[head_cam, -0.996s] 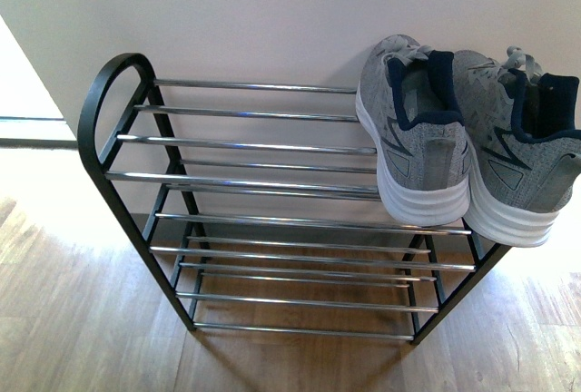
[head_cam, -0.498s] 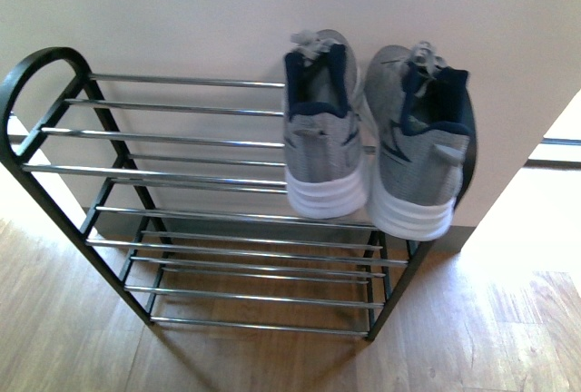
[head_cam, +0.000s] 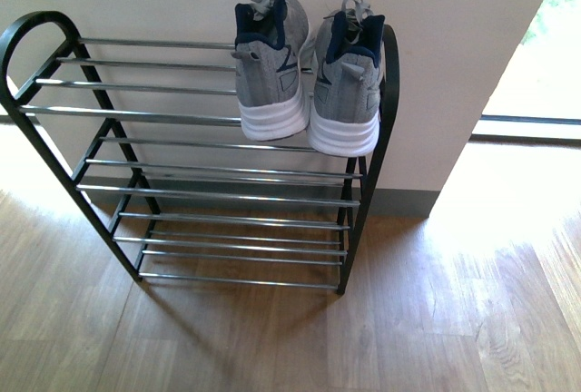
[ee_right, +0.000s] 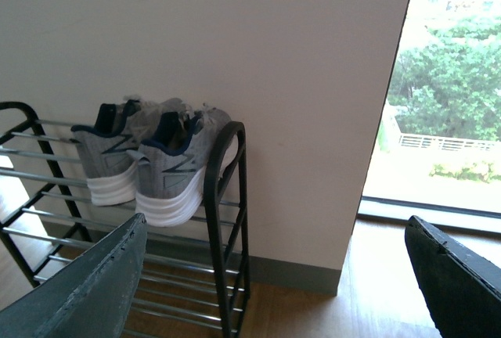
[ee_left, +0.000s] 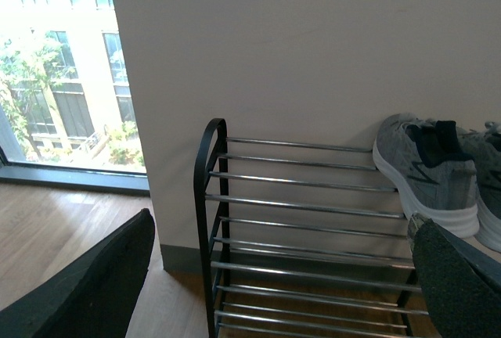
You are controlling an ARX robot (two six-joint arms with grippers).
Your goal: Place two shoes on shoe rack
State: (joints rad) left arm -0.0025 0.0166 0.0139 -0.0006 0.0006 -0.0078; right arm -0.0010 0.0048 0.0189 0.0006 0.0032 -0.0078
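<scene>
As shoes (head_cam: 269,83) top the rack (head_cam: 136,115), left gripper (ee_left: 280,224) and right gripper (ee_right: 275,224) gape, empty

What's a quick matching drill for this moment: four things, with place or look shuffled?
Things:
1. two shoes
2. shoe rack
3. floor
4. window

Place or look:
a. light wood planks
b. side by side on the top shelf, right end
c. bright, far right of the front view
d. black side frames, chrome bars

Pairs: 1-b, 2-d, 3-a, 4-c
</scene>
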